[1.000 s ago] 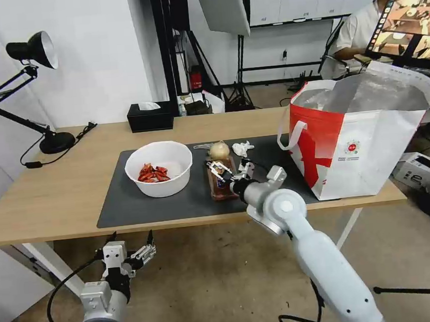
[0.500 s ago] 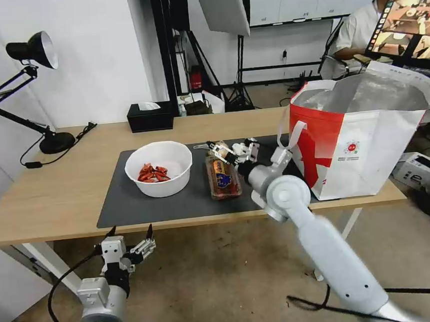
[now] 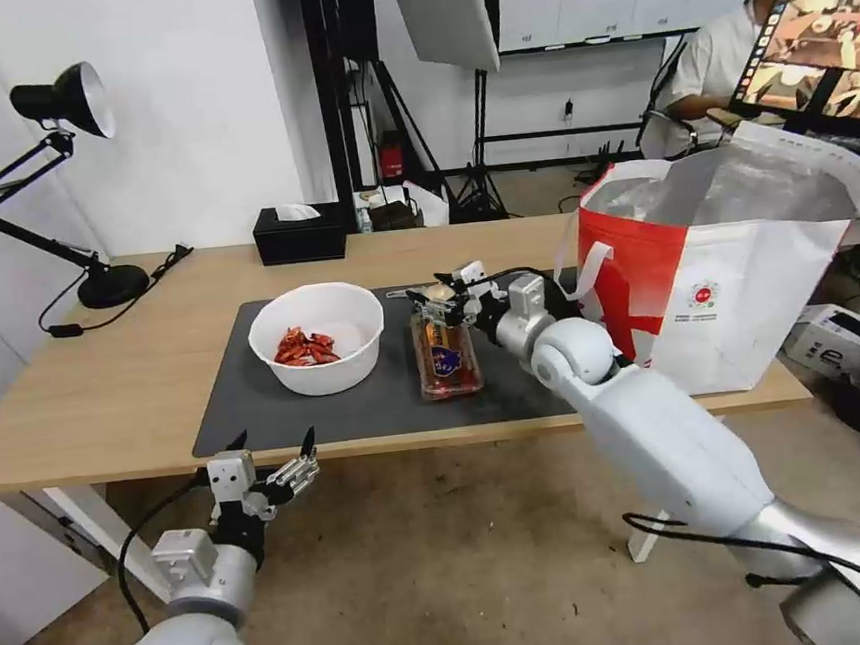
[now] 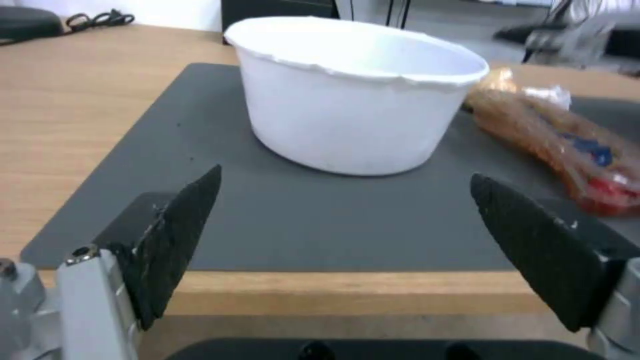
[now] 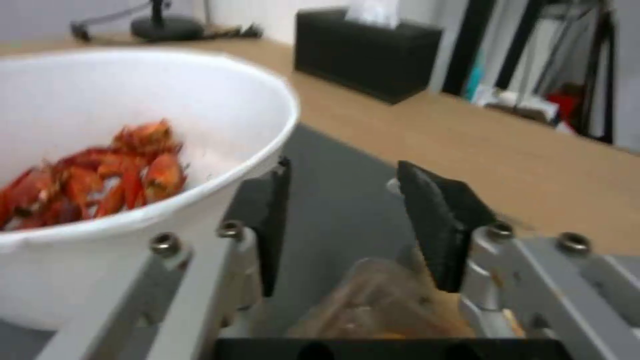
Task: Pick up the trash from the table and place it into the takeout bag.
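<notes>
- Right gripper [image 3: 445,301]: closing, poised over the wrapped lump [image 5: 380,305] at the tray's [image 3: 445,356] 12 o'clock.
- Left gripper [image 3: 273,455]: released, held in front of the worktop [image 3: 105,391].
- Risk: the slick wrap may slip when clenched; the bowl [image 3: 318,337] at 9 o'clock may be nudged.
- Bag [image 3: 737,276]: at 3 o'clock.

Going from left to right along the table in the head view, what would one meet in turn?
Desk lamp base → black tissue box → white bowl → clear tray → right claw → takeout bag.
</notes>
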